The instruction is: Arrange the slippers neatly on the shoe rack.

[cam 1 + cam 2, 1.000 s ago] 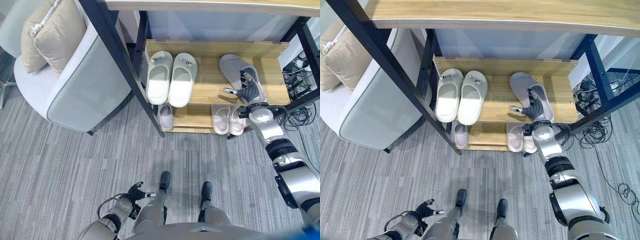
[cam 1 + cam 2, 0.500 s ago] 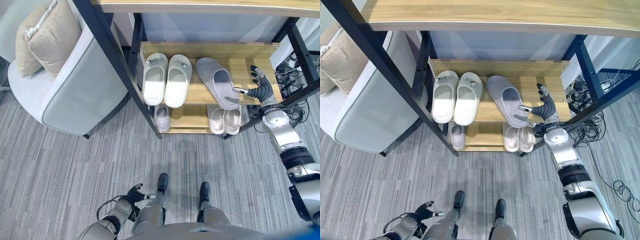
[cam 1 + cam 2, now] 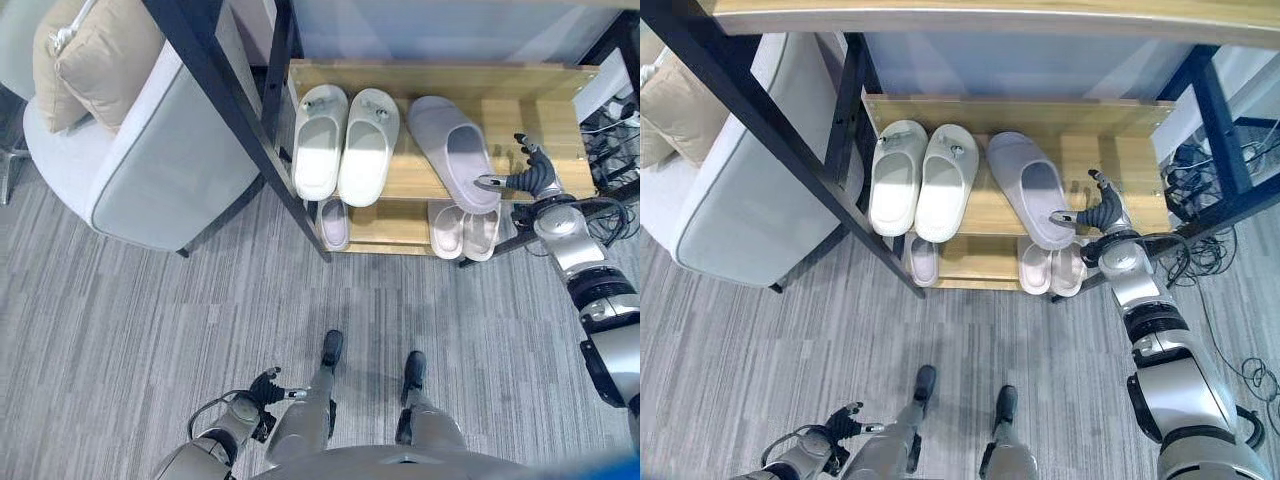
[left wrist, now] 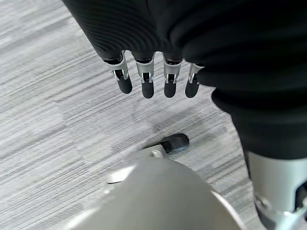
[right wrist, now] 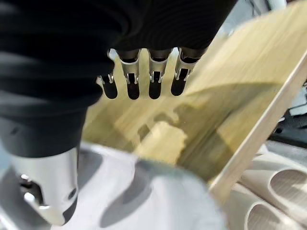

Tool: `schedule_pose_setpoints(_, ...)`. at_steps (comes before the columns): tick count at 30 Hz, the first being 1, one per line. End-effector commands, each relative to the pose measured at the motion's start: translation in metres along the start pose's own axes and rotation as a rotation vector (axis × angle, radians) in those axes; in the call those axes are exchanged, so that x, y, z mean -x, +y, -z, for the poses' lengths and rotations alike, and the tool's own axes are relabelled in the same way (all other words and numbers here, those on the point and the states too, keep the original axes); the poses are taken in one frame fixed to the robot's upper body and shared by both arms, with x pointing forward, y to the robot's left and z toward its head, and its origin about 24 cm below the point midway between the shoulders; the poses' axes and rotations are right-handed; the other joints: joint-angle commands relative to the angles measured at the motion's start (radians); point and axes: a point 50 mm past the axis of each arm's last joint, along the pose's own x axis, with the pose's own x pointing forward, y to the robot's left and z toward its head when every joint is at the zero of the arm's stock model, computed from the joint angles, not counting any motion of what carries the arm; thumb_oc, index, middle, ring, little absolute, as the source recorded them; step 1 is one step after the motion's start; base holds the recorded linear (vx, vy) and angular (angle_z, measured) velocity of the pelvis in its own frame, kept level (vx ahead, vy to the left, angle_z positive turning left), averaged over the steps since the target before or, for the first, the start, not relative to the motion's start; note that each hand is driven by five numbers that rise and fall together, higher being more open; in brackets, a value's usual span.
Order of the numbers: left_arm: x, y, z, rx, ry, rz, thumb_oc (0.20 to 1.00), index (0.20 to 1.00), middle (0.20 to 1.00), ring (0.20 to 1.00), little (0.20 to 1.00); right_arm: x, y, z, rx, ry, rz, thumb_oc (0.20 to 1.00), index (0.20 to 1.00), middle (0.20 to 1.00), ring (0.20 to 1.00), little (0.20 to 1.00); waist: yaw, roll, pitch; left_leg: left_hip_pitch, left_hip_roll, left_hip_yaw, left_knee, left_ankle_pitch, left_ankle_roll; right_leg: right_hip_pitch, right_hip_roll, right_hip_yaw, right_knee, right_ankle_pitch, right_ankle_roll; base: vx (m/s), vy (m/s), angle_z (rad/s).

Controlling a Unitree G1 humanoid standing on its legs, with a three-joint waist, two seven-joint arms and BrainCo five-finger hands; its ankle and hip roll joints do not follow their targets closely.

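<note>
now lying shifted beside the white pair [image 3: 343, 143]: grey slipper [image 3: 455, 153]. right hand [image 3: 1102, 212] hovering open, thumb by its heel; right wrist view revealing pale pair [image 5: 268, 186] below. left hand [image 4: 153, 79] hanging open.

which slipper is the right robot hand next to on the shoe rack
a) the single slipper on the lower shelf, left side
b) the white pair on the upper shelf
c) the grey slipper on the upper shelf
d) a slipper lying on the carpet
c: the right robot hand has its thumb at the heel end of the grey slipper on the upper shelf, well away from the white pair.
</note>
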Motion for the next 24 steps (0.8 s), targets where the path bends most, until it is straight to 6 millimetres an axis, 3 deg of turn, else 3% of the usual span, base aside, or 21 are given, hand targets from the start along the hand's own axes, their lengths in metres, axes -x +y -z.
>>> schedule_pose_setpoints(1, -0.001, 0.013, 0.004, 0.0, 0.035, -0.027, 1.0, 1.0, 1.0, 1.0, 1.0, -0.009, -0.021, -0.017, -0.025, -0.053, 0.072, 1.0, 1.0, 1.0, 1.0, 1.0, 0.008, -0.032, -0.023, 0.003, 0.016, 0.083, 0.006, -0.097, -0.036, -0.002, -0.066, 0.019, 0.009, 0.01, 0.066, 0.01, 0.02, 0.03)
schedule_pose_setpoints(8, -0.003, 0.021, -0.009, 0.018, -0.005, -0.056, 1.0, 1.0, 1.0, 1.0, 1.0, -0.021, -0.032, -0.045, 0.01, -0.115, 0.111, 1.0, 1.0, 1.0, 1.0, 1.0, 0.023, -0.032, -0.007, -0.036, 0.016, 0.076, 0.006, -0.085, -0.047, -0.026, -0.066, 0.004, 0.007, 0.014, 0.066, 0.0, 0.002, 0.01)
schedule_pose_setpoints(12, -0.003, 0.026, -0.013, -0.001, -0.022, -0.067, 1.0, 1.0, 1.0, 1.0, 1.0, -0.029, -0.042, -0.073, 0.067, -0.18, 0.128, 1.0, 1.0, 1.0, 1.0, 1.0, 0.04, -0.039, 0.003, -0.056, 0.015, 0.064, 0.006, -0.08, -0.052, -0.036, -0.068, -0.006, 0.007, 0.015, 0.069, 0.0, 0.007, 0.06)
schedule_pose_setpoints(16, -0.003, 0.029, -0.01, -0.021, -0.008, -0.073, 1.0, 1.0, 1.0, 1.0, 1.0, -0.035, -0.037, -0.1, 0.18, -0.247, 0.089, 1.0, 1.0, 1.0, 1.0, 1.0, 0.051, -0.047, 0.014, -0.065, 0.015, 0.058, 0.006, -0.076, -0.055, -0.041, -0.067, -0.01, 0.007, 0.016, 0.068, -0.01, 0.008, 0.04)
schedule_pose_setpoints(18, -0.003, 0.03, -0.011, -0.024, -0.012, -0.073, 1.0, 1.0, 1.0, 1.0, 1.0, -0.036, -0.034, -0.101, 0.236, -0.249, 0.078, 0.2, 0.2, 0.2, 0.2, 0.2, 0.057, -0.048, 0.018, -0.064, 0.015, 0.056, 0.006, -0.076, -0.057, -0.038, -0.067, -0.012, 0.007, 0.014, 0.067, 0.0, 0.009, 0.05)
schedule_pose_setpoints(20, -0.003, 0.033, -0.016, -0.032, -0.028, -0.079, 1.0, 1.0, 1.0, 1.0, 1.0, -0.037, -0.032, -0.093, 0.324, -0.22, 0.069, 0.2, 0.2, 0.2, 0.2, 0.2, 0.064, -0.049, 0.023, -0.067, 0.015, 0.05, 0.006, -0.075, -0.058, -0.036, -0.066, -0.02, 0.007, 0.011, 0.067, 0.0, 0.001, 0.04)
schedule_pose_setpoints(24, -0.005, 0.036, -0.027, -0.036, -0.057, -0.094, 1.0, 1.0, 1.0, 1.0, 1.0, -0.034, -0.029, -0.072, 0.318, -0.157, 0.08, 0.2, 0.2, 0.2, 0.2, 0.2, 0.062, -0.048, 0.022, -0.068, 0.014, 0.044, 0.006, -0.076, -0.057, -0.033, -0.067, -0.028, 0.011, 0.009, 0.067, -0.01, -0.001, 0.1)
